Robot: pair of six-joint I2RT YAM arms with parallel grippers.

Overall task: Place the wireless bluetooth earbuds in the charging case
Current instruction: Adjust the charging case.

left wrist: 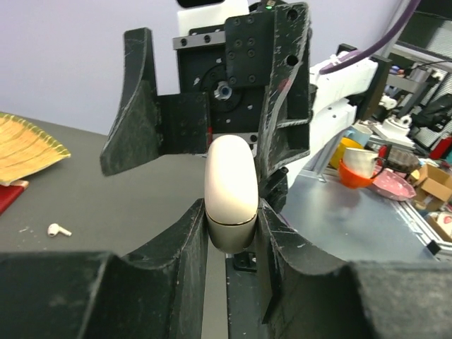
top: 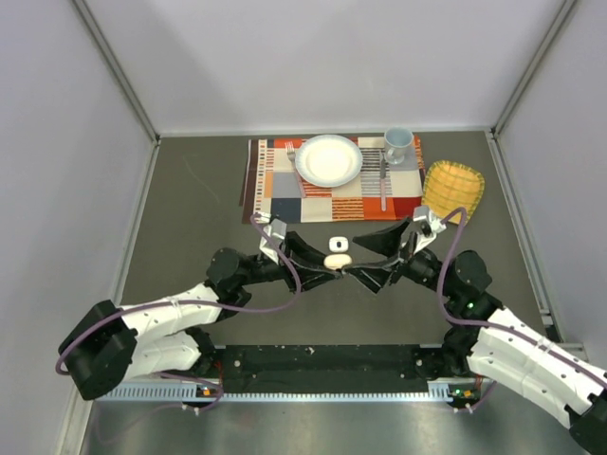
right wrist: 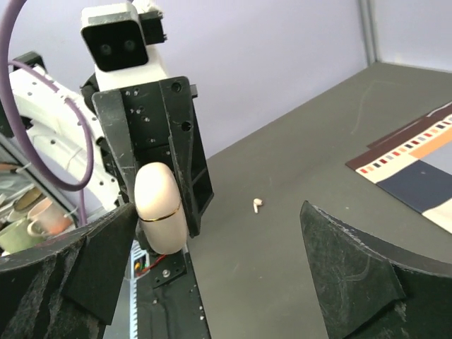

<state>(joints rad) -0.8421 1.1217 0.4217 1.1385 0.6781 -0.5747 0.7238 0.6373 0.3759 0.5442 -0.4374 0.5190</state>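
Note:
A pinkish-beige charging case point(left wrist: 230, 191), closed, with a thin gold seam, is pinched upright between the fingers of my left gripper point(left wrist: 231, 212), which is shut on it. From above, the charging case point(top: 338, 261) hangs between the two arms, with my left gripper point(top: 327, 265) on its left. My right gripper point(right wrist: 219, 212) faces it, jaws wide open, one finger close beside the charging case point(right wrist: 159, 208); whether they touch is unclear. One tiny pale earbud point(right wrist: 256, 205) lies on the dark table beyond; another shows in the left wrist view.
A small white case-like object point(top: 336, 244) lies just behind the grippers. Farther back lies a patchwork placemat point(top: 313, 204) with a white plate point(top: 329, 159), a mug point(top: 397, 144) and a fork point(top: 382, 180). A yellow woven dish point(top: 452, 190) sits right of the placemat.

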